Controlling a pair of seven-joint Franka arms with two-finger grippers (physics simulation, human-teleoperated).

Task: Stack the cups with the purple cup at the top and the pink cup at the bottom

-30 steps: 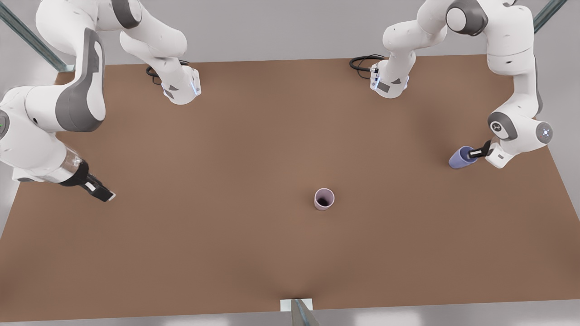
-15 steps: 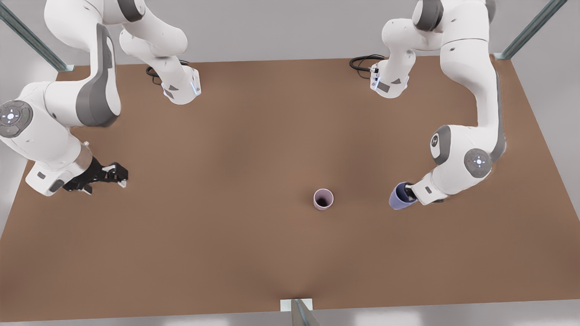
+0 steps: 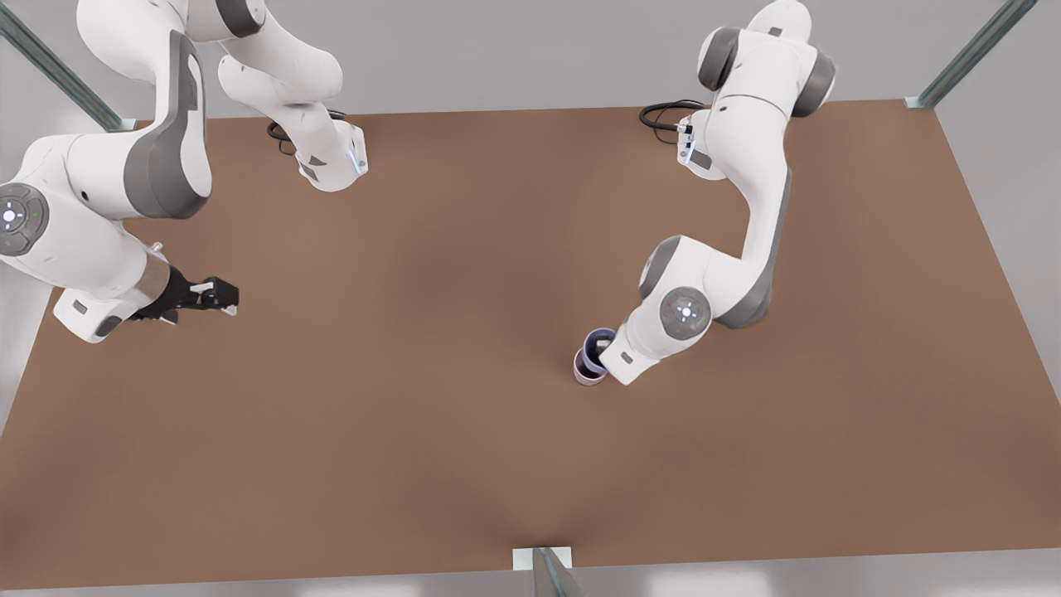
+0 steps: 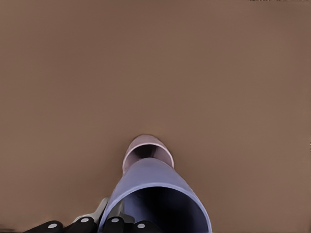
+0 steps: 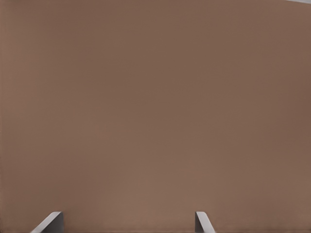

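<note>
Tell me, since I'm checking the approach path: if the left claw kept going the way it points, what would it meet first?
Probably the pink cup, just beyond the purple cup that the left claw holds; how far apart they are is unclear.

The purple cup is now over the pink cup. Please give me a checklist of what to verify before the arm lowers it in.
1. Grip: left gripper is shut on the purple cup, fingers at its rim. Ok.
2. Pink cup upright on the table, mouth open. Ok.
3. Alignment: in the front view the purple cup overlaps the pink cup, though slightly off-centre. Cannot tell if centred.
4. Tilt: in the left wrist view the purple cup's base points at the pink cup's mouth. Cannot tell if vertical.
5. Right gripper waits open, far off at the front view's left. Ok.
6. Already inside? Cannot tell.
</note>
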